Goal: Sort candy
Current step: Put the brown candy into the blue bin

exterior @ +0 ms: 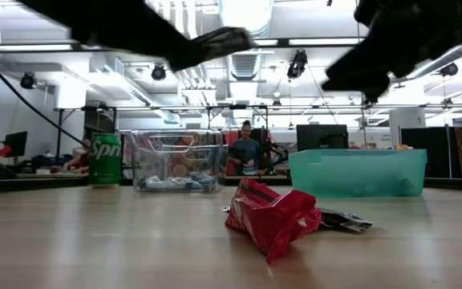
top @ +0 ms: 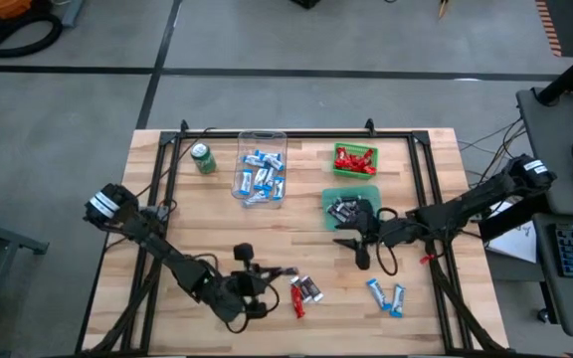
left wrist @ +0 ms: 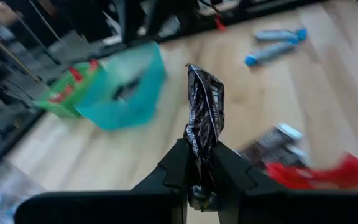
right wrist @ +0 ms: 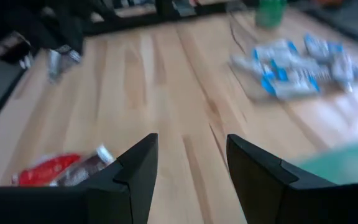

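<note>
In the left wrist view my left gripper point(left wrist: 199, 171) is shut on a black-and-silver candy point(left wrist: 205, 112), and it hangs over the table's near middle point(top: 270, 274). Below it lie a red candy point(top: 297, 304) and two black-and-silver candies point(top: 309, 288). Two blue-and-white candies point(top: 387, 295) lie to their right. My right gripper point(right wrist: 188, 165) is open with nothing between its fingers, and it hovers just in front of the teal bin point(top: 366, 191). A clear box point(top: 263, 140) holds blue-and-white candies, and a green basket point(top: 337, 167) holds red ones. My left gripper pinches one crumpled end of the black-and-silver wrapper point(left wrist: 198, 151) between its two fingers. The fingers come nearly level from the table's left side. The rest of the candy sticks out past the fingertips, lifted clear of the table.
A green soda can point(top: 203, 157) stands at the far left, beside the clear box. Black frame rails point(top: 418, 169) run along the table's sides and far edge. Bare wood lies between the containers and the loose candies. People sit in the room beyond the table.
</note>
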